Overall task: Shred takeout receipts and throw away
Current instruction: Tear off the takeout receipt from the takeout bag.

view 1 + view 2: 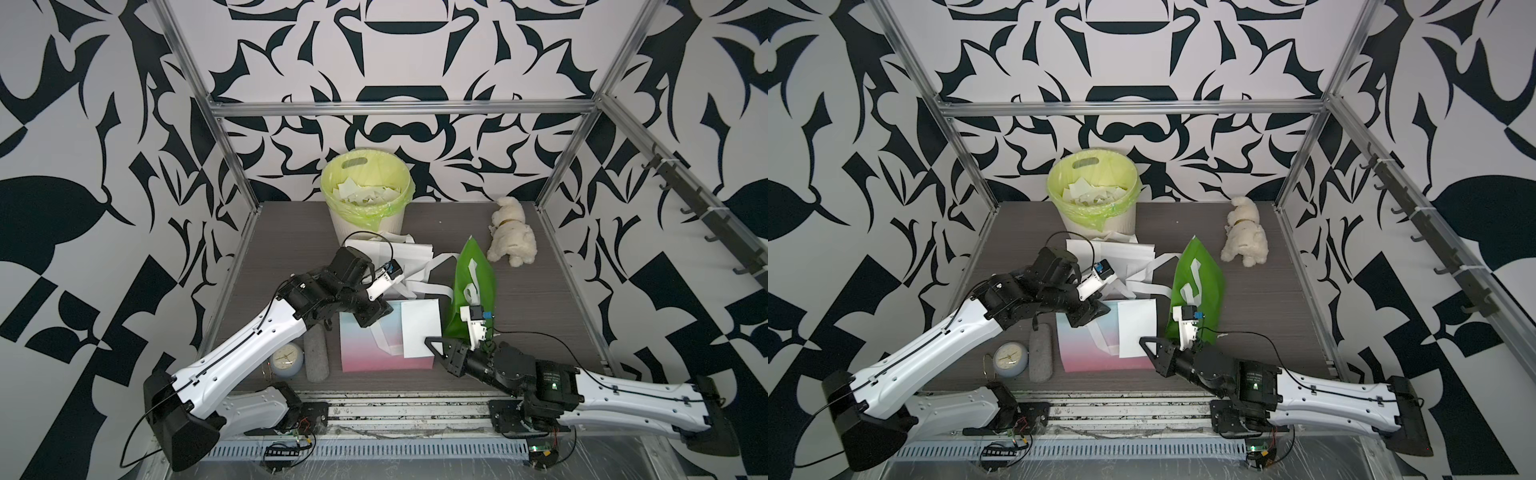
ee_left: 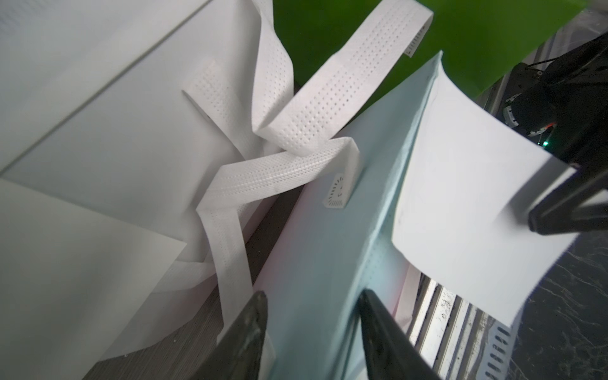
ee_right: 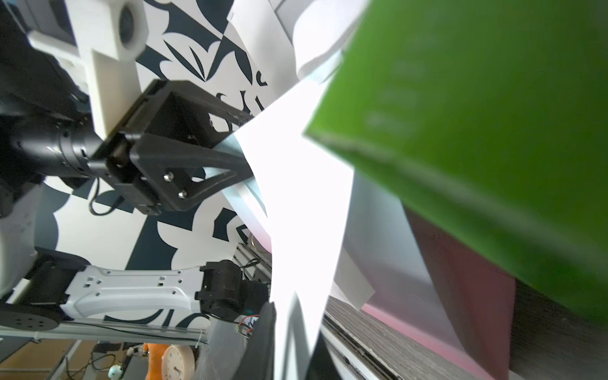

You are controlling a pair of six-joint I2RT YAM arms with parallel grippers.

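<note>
The right pincer [image 1: 430, 343] is clamped on the lower right edge of the receipt [image 1: 419, 328]. The receipt sits at lower centre in both top views, over the right half of the gift bag [image 1: 365, 351]. The left pincer [image 2: 312, 294] stands partway open astride the bag's pale blue rim. It has hold of nothing I can make out, and whether it presses on the bag I cannot tell.

The step in hand looks like setting up a two-handed hold for the first tear. The right grip should sit deep enough on the edge that the thin sheet cannot slide out. The sheet should be raised clear of the bag and the white straps [image 2: 296, 121] before the left pincer closes, so that only paper is caught. The left would do best to bite just beside the right on the same edge, since grips set far apart would likely only stretch the sheet.

The receipt is a plain white rectangle, blank-looking and whole. In the left wrist view it bows up toward the gripped edge, and one edge looks finely toothed. White scraps [image 1: 365, 193] lie in the bin [image 1: 353, 228] at upper centre.
</note>
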